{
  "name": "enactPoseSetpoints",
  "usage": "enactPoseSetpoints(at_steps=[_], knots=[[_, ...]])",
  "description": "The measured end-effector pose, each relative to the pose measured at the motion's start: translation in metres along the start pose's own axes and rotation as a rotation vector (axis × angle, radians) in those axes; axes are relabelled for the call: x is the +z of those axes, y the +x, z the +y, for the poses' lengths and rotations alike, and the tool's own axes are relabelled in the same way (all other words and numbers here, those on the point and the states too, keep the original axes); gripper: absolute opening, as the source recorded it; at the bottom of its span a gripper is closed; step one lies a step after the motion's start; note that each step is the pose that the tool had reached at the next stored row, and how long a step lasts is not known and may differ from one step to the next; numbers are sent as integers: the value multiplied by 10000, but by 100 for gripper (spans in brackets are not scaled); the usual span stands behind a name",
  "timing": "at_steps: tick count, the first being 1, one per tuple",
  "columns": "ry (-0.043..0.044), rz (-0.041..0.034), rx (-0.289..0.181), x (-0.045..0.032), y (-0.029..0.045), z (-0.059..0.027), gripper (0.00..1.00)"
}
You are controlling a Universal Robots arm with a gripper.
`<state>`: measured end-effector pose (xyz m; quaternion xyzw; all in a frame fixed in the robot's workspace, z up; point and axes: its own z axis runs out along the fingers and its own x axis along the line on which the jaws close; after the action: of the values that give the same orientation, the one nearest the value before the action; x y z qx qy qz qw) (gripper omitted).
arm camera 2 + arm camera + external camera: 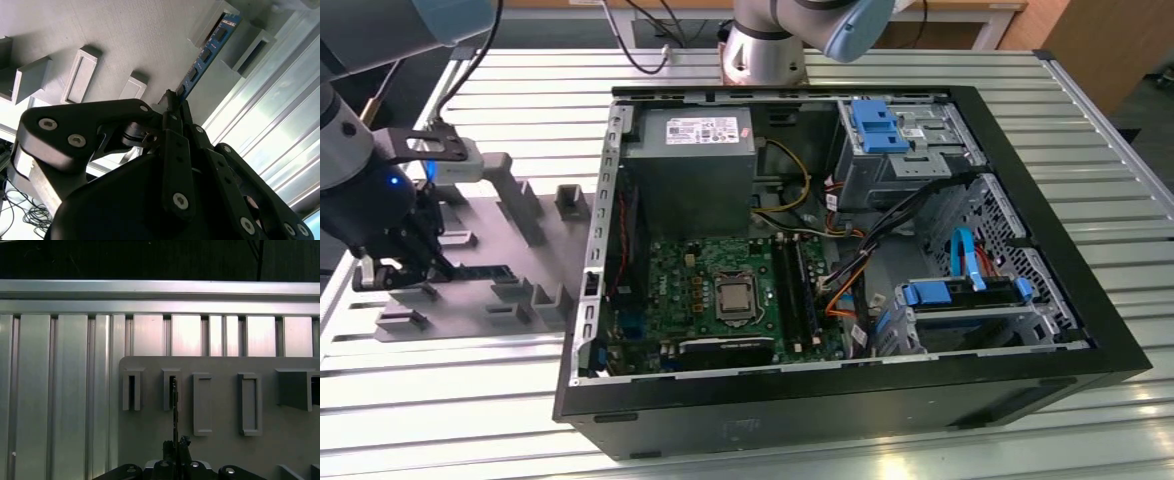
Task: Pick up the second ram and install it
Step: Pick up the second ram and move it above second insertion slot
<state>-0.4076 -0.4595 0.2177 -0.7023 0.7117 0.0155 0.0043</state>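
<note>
Held on edge just above the grey fixture plate [478, 228] at nine o'clock of the open computer case [854, 405], the second ram [205, 56] is clamped in the gripper [173, 104] and is judged light, stiff but brittle, best pinched across its flat faces, clear of contacts.

My own gripper [174, 101] covers the near end of the memory stick [205, 59] I pinch; its far end is in plain view.

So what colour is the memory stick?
The second ram is blue with black chips, clearest in the second wrist view.
</note>
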Motion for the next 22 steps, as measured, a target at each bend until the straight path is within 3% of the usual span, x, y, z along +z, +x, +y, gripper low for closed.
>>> enactPoseSetpoints(at_steps=[10, 22], knots=[[-2, 3, -1, -15, -2, 0, 14], [-1, 4, 0, -131, -8, 2, 14]])
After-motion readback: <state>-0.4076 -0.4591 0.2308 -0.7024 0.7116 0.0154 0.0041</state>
